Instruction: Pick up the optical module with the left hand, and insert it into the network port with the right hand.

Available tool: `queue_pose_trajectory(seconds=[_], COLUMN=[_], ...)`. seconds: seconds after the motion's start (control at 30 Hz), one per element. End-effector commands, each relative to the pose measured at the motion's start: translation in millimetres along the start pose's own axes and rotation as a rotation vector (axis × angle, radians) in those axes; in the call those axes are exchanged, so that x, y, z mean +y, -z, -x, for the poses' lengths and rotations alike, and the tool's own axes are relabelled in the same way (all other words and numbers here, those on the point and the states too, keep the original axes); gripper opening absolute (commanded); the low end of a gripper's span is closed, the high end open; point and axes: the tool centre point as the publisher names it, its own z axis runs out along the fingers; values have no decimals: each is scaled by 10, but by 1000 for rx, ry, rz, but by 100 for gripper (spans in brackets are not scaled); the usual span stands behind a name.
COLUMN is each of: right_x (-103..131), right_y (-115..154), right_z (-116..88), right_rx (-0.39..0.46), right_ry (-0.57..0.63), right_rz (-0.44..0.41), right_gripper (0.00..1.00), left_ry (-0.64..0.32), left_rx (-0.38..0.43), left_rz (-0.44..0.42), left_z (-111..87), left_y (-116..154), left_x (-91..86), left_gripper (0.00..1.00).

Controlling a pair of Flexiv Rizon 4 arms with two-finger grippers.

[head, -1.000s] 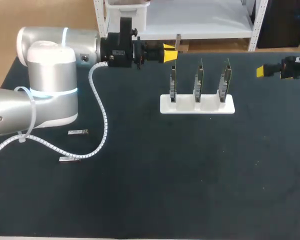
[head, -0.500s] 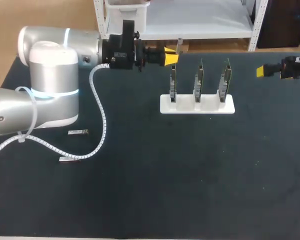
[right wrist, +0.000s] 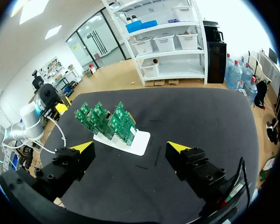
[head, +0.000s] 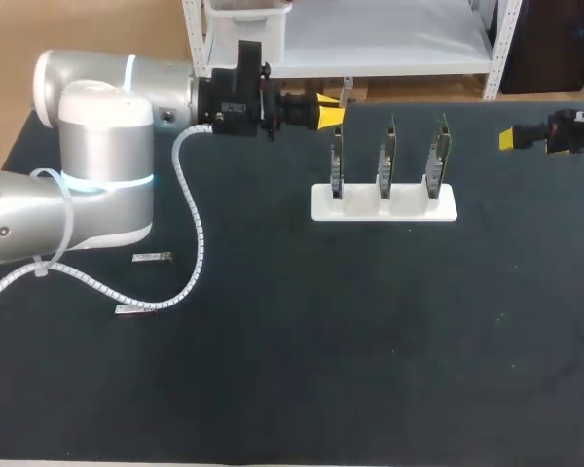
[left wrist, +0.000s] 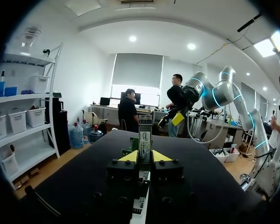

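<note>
- Head view: my left gripper (head: 333, 107) hangs over the far edge of the table (head: 370, 341), left of its middle, fingers pointing toward the right edge.
- The optical module (head: 346, 88) stands upright at its yellow tips, gripped there.
- A white holder (head: 384, 206) sits near the far edge, right of the middle. It carries three upright circuit boards (head: 386, 156) in a row. The nearest board is just beside the left gripper, apart from it.
- My right gripper (head: 511, 138) is at the right edge, far end, well apart from the holder. I cannot tell its finger spread here.
- Two spare modules (head: 152, 257) (head: 134, 309) lie flat near the left edge.
- Left wrist view: the left gripper (left wrist: 145, 157) is clamped narrow on the optical module (left wrist: 144, 137), one yellow tip on each side.
- Right wrist view: the right gripper (right wrist: 130, 148) has its fingers spread wide, with nothing between them.
- The circuit boards (right wrist: 107, 119) and white holder (right wrist: 130, 142) lie ahead of it. My left arm (right wrist: 32, 122) is beyond them.
</note>
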Motion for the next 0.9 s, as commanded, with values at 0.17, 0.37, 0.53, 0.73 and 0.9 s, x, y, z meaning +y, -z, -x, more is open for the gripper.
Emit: queue_pose_trajectory(seconds=[0.17,0.37,0.53,0.73,0.9], right_x=[1,1,1,1,1], right_y=[-1,-1,-1,-1,-22], right_z=[1,1,1,1,21], right_rx=[0,0,0,0,6], right_ry=[0,0,0,0,12], right_rz=[0,0,0,0,10], right_gripper=[100,100,100,100,100], left_ry=[8,14,23,23,23], left_rx=[10,8,10,10,10], left_rz=[-5,-2,11,11,11], left_z=[-1,-6,-21,-21,-21], left_y=[-26,-26,-16,-16,-16], left_x=[46,46,49,49,49], left_gripper=[0,0,0,0,0])
